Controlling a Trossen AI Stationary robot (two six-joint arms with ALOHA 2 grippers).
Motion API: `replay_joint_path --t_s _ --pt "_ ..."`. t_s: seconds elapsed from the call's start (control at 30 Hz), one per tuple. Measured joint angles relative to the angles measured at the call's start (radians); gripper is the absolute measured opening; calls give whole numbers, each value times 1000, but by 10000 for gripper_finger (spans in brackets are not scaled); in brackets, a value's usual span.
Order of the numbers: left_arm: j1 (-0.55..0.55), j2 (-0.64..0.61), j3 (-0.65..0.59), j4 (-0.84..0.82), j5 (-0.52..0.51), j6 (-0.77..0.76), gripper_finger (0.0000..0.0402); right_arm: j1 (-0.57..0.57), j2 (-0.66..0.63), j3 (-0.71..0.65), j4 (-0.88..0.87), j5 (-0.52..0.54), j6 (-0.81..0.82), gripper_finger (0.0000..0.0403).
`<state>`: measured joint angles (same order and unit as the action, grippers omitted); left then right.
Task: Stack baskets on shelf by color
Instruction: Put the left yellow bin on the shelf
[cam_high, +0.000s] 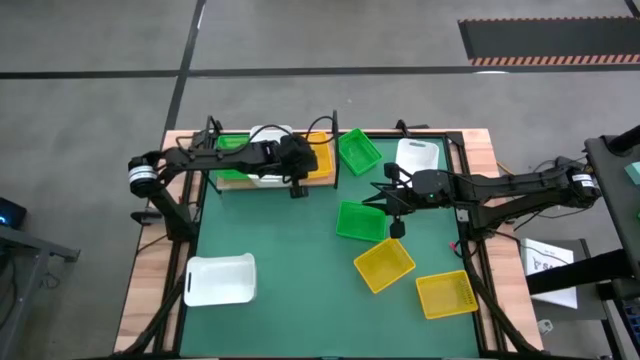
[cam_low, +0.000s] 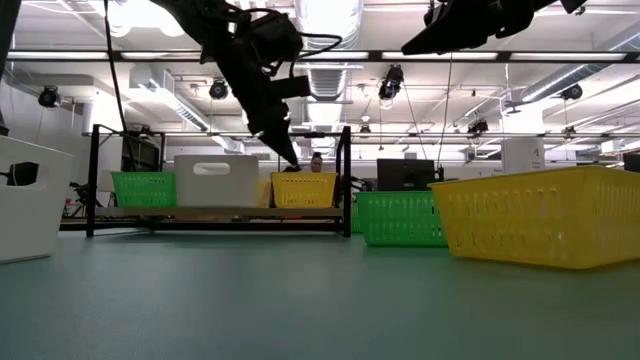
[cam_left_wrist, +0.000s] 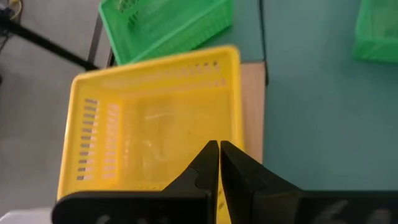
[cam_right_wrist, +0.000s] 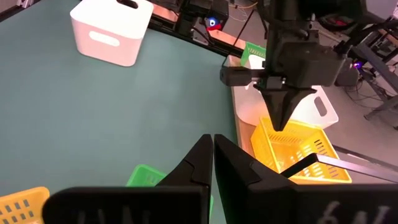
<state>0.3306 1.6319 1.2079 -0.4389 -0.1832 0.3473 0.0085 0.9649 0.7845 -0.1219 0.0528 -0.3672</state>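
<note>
The shelf (cam_low: 220, 212) stands at the far left of the table and carries a green basket (cam_low: 143, 188), a white one (cam_low: 216, 180) and a yellow one (cam_low: 305, 190) side by side. My left gripper (cam_left_wrist: 219, 147) is shut and points down over the yellow basket (cam_left_wrist: 149, 124) on the shelf, close to its near rim (cam_right_wrist: 283, 127). My right gripper (cam_right_wrist: 212, 139) is shut, holds nothing and hangs high above a green basket (cam_high: 360, 220) at mid-table. Other baskets rest on the mat: green (cam_high: 358, 150), white (cam_high: 417, 155), two yellow (cam_high: 384, 263) (cam_high: 446, 294), white (cam_high: 220, 278). My left gripper's shut fingertips (cam_low: 291, 160) come down from above at the yellow basket's rim. I cannot tell whether they touch it. The basket sits flat on the shelf board.
Thin black posts (cam_low: 346, 180) frame the shelf at its ends. A green mat (cam_high: 300, 280) covers the table, with bare room between the near white basket and the yellow ones. Cables hang behind the shelf.
</note>
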Motion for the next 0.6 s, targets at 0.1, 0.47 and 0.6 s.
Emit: replay_joint_path --t_s 0.1,0.47,0.6 --pt "-19 0 -6 45 2 -2 0 0 0 0 -1 0 0 9" --pt "-50 6 -19 187 30 -45 15 0 0 0 -5 0 -1 9" --pt "-36 7 -35 191 40 -42 66 0 0 0 -7 0 0 9"
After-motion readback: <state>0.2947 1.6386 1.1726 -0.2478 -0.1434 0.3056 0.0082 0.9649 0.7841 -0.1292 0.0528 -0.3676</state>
